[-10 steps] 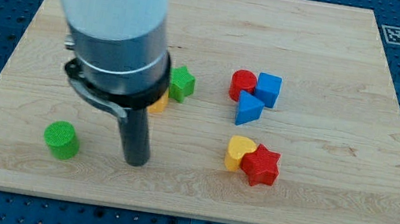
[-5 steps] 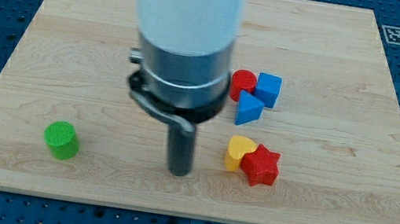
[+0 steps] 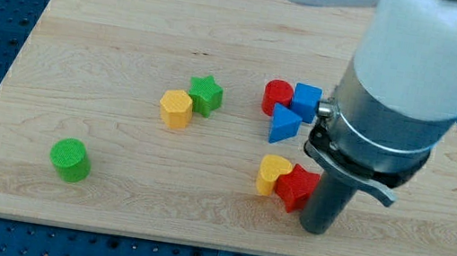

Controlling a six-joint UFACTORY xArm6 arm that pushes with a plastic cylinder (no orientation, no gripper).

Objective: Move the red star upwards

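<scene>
At my tip: my tip sits on the table, at the lower right of the red star, touching it or nearly so; contact cannot be confirmed.
Hand: none fitted; the arm ends in a plain rod, so no open or closed state applies.
Red star: just left and slightly above my tip, partly hidden by the rod, pressed against the yellow heart on its left.
Above the star: blue triangle, blue cube and red cylinder, clustered.
Far left of my tip: yellow hexagon, green star, green cylinder.
Step (judged): getting under the star, push not yet begun.
Next move (judged): shift left to centre below the star, then push toward the view's top; the blue triangle lies in the path.
Orientation: star shape, no clear long axis; point directions unclear.
</scene>
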